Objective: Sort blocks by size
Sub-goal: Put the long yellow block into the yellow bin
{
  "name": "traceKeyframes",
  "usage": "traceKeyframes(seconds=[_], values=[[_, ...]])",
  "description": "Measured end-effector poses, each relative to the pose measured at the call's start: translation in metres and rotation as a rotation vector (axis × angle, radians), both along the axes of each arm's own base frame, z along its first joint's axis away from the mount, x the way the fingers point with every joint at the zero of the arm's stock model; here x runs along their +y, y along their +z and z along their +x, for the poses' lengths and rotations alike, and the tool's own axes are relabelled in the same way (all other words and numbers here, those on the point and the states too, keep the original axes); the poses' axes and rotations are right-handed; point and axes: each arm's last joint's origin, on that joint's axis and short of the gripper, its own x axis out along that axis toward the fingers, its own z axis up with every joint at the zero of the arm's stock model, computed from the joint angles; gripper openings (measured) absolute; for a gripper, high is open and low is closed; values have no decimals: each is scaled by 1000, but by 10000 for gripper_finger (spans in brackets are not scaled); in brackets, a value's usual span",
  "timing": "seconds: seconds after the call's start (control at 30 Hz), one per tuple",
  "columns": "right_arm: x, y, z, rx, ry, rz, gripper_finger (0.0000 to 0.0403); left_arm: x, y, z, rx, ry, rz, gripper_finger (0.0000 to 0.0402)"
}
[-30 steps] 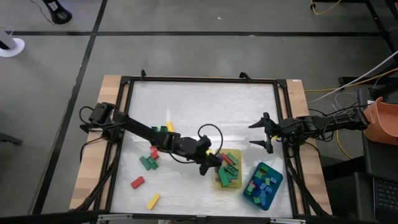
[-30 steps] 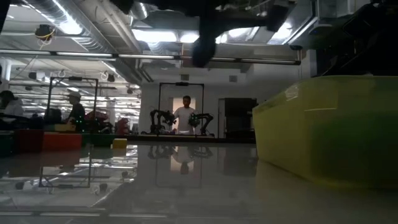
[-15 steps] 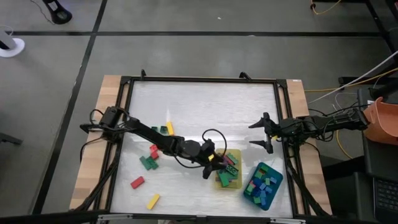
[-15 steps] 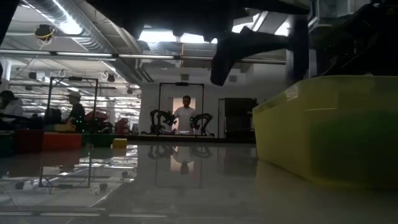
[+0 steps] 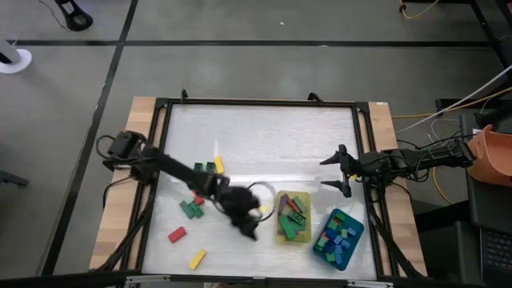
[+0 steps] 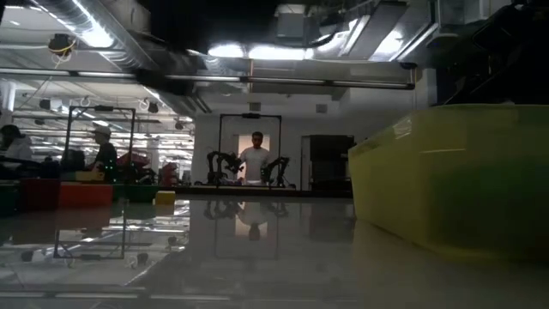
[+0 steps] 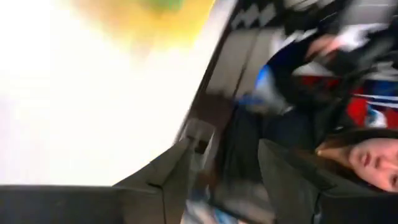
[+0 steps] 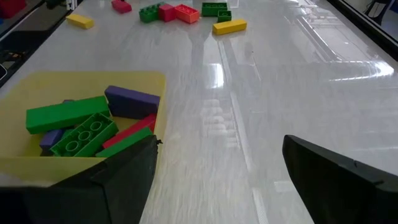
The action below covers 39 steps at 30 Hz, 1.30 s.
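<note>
Long blocks, green (image 8: 65, 114), purple (image 8: 130, 101) and red, lie in the yellow tray (image 5: 278, 228). Small blocks fill the teal tray (image 5: 356, 226). Loose blocks lie on the table: a green and red cluster (image 5: 192, 206), a red one (image 5: 177, 234), a yellow one (image 5: 197, 258), and a yellow and green pair (image 5: 213, 166). My left gripper (image 5: 246, 228) hangs over bare table just left of the yellow tray, blurred, its fingers apart (image 7: 224, 146) with nothing between them. My right gripper (image 5: 326, 172) waits open at the table's right edge.
A black frame (image 5: 256, 102) runs around the white table top. In the low view the yellow tray's wall (image 6: 455, 180) fills the right side. A person shows in the left wrist view beyond the table's edge. Bare table lies at the far half.
My left gripper has drawn back from over the yellow tray's left rim toward the table's left and near edge, rolling about its own line as it went. In the low view its dark shape above the tray's left side has moved off to the left.
</note>
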Motion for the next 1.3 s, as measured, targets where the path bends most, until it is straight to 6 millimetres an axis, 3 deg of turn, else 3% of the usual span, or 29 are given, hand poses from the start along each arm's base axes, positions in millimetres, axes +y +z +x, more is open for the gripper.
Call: traceKeyframes(seconds=[0.17, 0.3, 0.57, 0.77, 1.3], values=[[0, 0, 0, 1, 0, 0, 344, -38, -9, -36, 402, 50, -70, 154], [0, 0, 0, 0, 0, 0, 344, -69, -15, -62, 626, 68, -110, 145], [0, 0, 0, 1, 0, 0, 344, -114, -17, -101, 756, 42, -101, 141], [0, 0, 0, 2, 0, 0, 344, -119, -31, -118, 817, 136, -47, 141], [0, -1, 0, 7, 0, -1, 344, -103, -58, -132, 898, 226, 64, 141]])
